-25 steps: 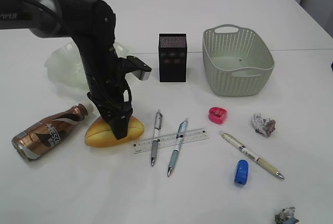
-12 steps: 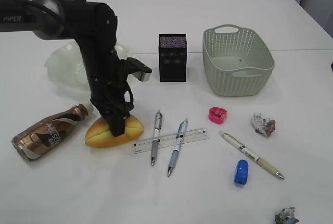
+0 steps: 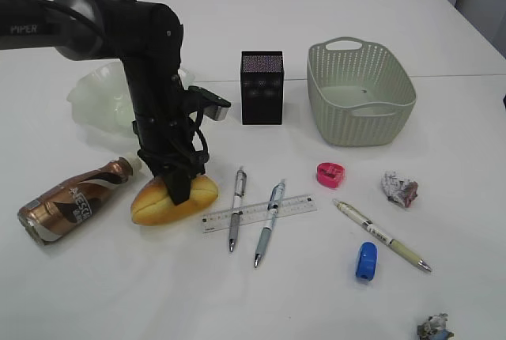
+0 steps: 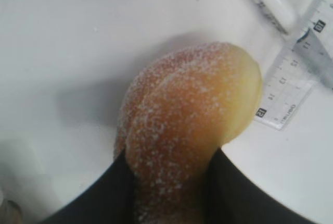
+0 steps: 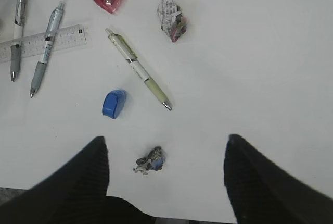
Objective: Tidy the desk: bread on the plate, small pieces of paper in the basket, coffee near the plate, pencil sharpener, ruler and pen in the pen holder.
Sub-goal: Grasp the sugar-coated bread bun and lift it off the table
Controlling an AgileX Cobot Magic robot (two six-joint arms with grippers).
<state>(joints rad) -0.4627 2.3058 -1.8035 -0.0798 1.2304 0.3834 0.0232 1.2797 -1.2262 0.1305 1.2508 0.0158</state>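
A: Left gripper point(image 3: 180, 190) is pinching the bread point(image 3: 174, 200) right now, both black fingers point(image 4: 239, 195) pressing into its sugared sides

B: And the bread is lying on the desk point(image 3: 261, 292)?

A: Yes. The coffee point(image 3: 73, 200) is lying on its side just left of the bread, the ruler point(image 3: 258, 213) just right of it with two pens point(image 3: 236, 208) crossing over it

B: The plate point(image 3: 101, 96)?

A: Sitting behind the bread, partly hidden by the arm. The pen holder point(image 3: 262, 87) and the basket point(image 3: 360, 91) are standing further right of it

B: Right gripper point(image 5: 165, 179)?

A: Hanging wide open over a paper scrap point(image 5: 151, 161), gripping nothing, well to the right of the bread
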